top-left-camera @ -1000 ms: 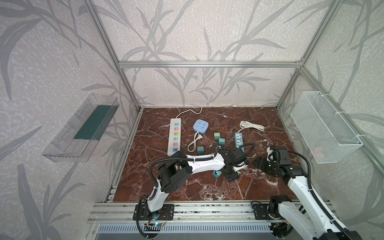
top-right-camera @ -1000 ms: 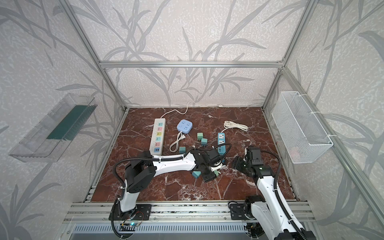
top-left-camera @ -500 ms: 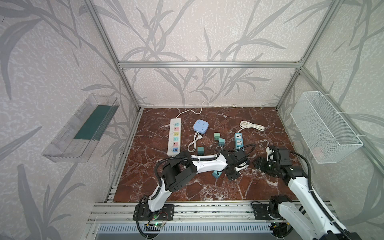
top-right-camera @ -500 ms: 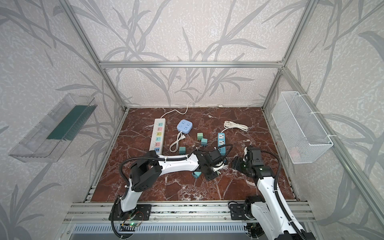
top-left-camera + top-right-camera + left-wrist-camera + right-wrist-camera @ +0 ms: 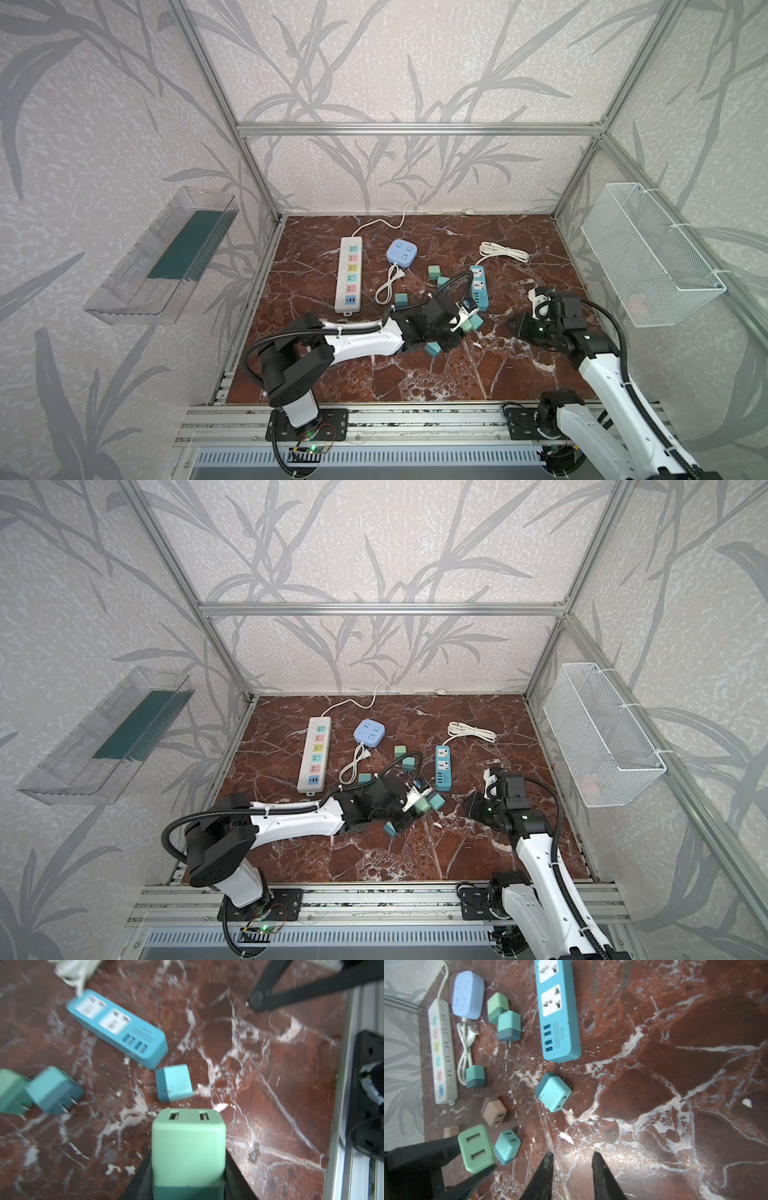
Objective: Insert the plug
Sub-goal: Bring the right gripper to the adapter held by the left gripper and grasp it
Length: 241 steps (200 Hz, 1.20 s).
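Note:
My left gripper [image 5: 188,1167] is shut on a mint-green plug [image 5: 188,1142], a cube with two USB slots on its outward face; its prongs are hidden. In both top views the green plug [image 5: 468,326] [image 5: 420,806] hangs just in front of the near end of the blue power strip [image 5: 478,287] [image 5: 443,769]. The right wrist view shows the same green plug [image 5: 476,1148] between black fingers. To the right, my right gripper [image 5: 572,1156] [image 5: 524,328] is low over bare marble, its fingertips apart with nothing between them.
Loose teal plugs [image 5: 553,1092] [image 5: 507,1147], several more near the strip, and a brown plug [image 5: 493,1110] lie on the marble. A white power strip [image 5: 349,274] and a lilac socket [image 5: 402,251] sit further left. A wire basket [image 5: 648,253] hangs on the right wall, a clear tray [image 5: 166,257] on the left.
My left gripper has closed on the green plug and shifted slightly toward the blue strip. The right arm has stayed about where it was.

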### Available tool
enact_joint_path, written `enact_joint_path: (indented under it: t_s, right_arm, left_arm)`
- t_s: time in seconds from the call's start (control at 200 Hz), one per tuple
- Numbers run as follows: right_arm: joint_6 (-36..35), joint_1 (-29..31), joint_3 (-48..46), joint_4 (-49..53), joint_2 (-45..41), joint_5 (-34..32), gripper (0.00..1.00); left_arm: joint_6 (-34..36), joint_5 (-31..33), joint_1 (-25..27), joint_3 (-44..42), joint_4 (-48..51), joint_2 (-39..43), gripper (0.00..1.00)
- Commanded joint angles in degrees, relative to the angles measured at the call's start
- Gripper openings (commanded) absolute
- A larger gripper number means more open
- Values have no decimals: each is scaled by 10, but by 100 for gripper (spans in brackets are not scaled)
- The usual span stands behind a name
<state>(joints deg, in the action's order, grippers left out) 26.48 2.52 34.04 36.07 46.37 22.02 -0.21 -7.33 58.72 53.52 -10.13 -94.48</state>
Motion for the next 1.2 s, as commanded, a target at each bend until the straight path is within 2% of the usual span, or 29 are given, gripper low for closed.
enact_joint_path:
  t_s: [0.0, 0.13, 0.265, 0.44, 0.64, 0.88, 1.105, 1.2]
  right_arm:
    - [-22, 7, 44, 5, 8, 90, 32]
    - [-56, 51, 100, 26, 41, 110, 32]
    - [-77, 95, 139, 37, 81, 128, 39]
    - [-87, 133, 162, 31, 106, 122, 48]
    - [-99, 143, 173, 27, 148, 131, 48]
    - [-92, 153, 173, 4, 181, 162, 44]
    - [-84, 153, 155, -12, 177, 176, 27]
    - [-73, 153, 148, -24, 174, 190, 20]
  left_arm:
    - [17, -37, -13, -34, -177, 14, 31]
    - [52, -38, -16, -39, -200, 11, 32]
    - [69, -51, -16, -61, -247, 20, 32]
    - [91, -83, -15, -53, -184, 33, 32]
    - [111, -88, -16, -53, -162, 48, 32]
    - [102, -103, -15, -47, -162, 41, 32]
    - [104, -99, -15, -49, -163, 41, 32]
    - [102, -85, -13, -53, -174, 39, 40]
